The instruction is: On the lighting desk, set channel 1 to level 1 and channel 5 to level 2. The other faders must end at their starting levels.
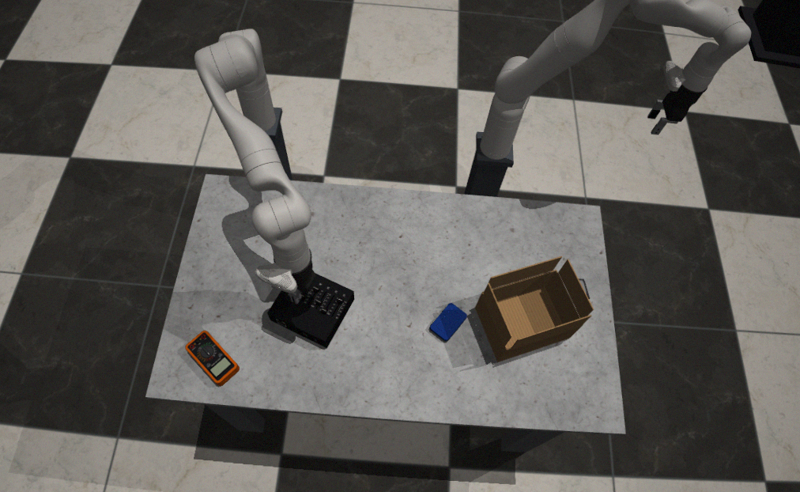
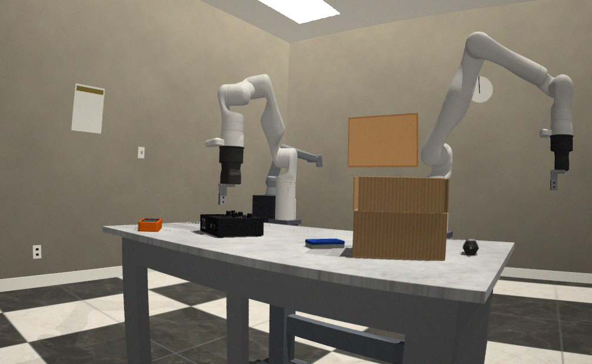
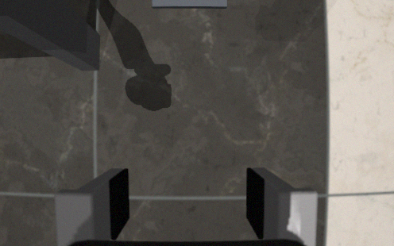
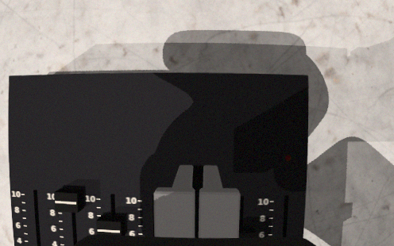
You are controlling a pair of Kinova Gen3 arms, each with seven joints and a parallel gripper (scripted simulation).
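Note:
The black lighting desk [image 1: 305, 320] [image 2: 239, 226] [image 4: 78, 119] lies on the table. In the right wrist view one fader knob [image 4: 70, 199] sits between 8 and 10, and another knob [image 4: 110, 225] sits near 6. Tracks also show at the far left and far right; the lower scales and remaining knobs are cut off or hidden. My right gripper [image 1: 296, 297] [image 2: 222, 198] [image 4: 198, 190] is shut and empty, a little above the desk, covering part of the fader row. My left gripper [image 1: 654, 122] [image 2: 554, 181] [image 3: 187, 194] is open and empty, well away from the desk, over the floor.
On the table [image 1: 390, 379] [image 2: 424, 271], an orange multimeter [image 1: 212, 358] [image 2: 150, 225] lies near the desk. A blue block [image 1: 449, 322] [image 2: 324, 242] lies beside an open cardboard box [image 1: 493, 330] [image 2: 400, 234]. A dark hexagonal object [image 2: 470, 247] lies beyond the box.

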